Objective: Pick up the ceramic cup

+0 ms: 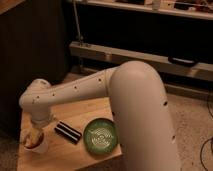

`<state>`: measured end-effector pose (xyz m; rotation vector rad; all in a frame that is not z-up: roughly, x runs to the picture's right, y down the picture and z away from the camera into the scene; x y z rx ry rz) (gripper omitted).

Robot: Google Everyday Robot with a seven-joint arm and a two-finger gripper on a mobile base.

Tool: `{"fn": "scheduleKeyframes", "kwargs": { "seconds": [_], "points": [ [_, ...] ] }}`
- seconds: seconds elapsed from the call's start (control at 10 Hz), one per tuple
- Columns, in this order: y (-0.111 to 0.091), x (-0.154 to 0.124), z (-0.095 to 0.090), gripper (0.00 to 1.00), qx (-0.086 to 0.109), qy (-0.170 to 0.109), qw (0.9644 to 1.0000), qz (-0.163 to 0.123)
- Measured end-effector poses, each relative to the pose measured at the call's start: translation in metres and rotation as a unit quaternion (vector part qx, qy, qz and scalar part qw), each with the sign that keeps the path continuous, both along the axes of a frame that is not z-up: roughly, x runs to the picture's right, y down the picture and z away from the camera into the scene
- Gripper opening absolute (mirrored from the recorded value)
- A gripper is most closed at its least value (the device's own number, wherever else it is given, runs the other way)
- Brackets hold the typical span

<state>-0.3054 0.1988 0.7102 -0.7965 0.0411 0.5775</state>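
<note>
The ceramic cup (37, 145) is small and white with an orange-brown inside. It stands near the front left corner of the wooden table (65, 152). My gripper (34, 134) hangs from the white arm (75, 92) and sits right at the cup's mouth, partly covering it. The wrist hides the cup's handle and the contact between gripper and cup.
A black rectangular object (67, 132) lies just right of the cup. A green plate (101, 136) sits further right. My bulky upper arm (142, 115) covers the table's right side. A dark cabinet wall (30, 45) stands behind the table on the left.
</note>
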Motion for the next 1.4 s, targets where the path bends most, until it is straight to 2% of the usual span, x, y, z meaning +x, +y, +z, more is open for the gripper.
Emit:
{"fn": "scheduleKeyframes", "kwargs": {
  "seconds": [0.1, 0.5, 0.7, 0.8, 0.9, 1.2, 1.3, 1.4],
  "points": [
    [0.005, -0.002, 0.004, 0.76, 0.004, 0.006, 0.9999, -0.009],
    [0.023, 0.000, 0.014, 0.35, 0.004, 0.018, 0.9995, -0.025],
    [0.022, 0.004, 0.012, 0.16, 0.003, 0.014, 0.9995, -0.029],
    [0.015, 0.008, 0.004, 0.05, 0.001, -0.001, 0.9997, -0.025],
    [0.005, 0.011, -0.005, 0.00, 0.001, -0.018, 0.9997, -0.015],
    [-0.036, 0.016, -0.046, 0.00, -0.007, -0.074, 0.9972, 0.006],
    [-0.048, 0.018, -0.058, 0.00, -0.021, -0.098, 0.9949, 0.010],
    [-0.057, 0.016, -0.068, 0.00, -0.046, -0.138, 0.9893, 0.014]
  ]
}}
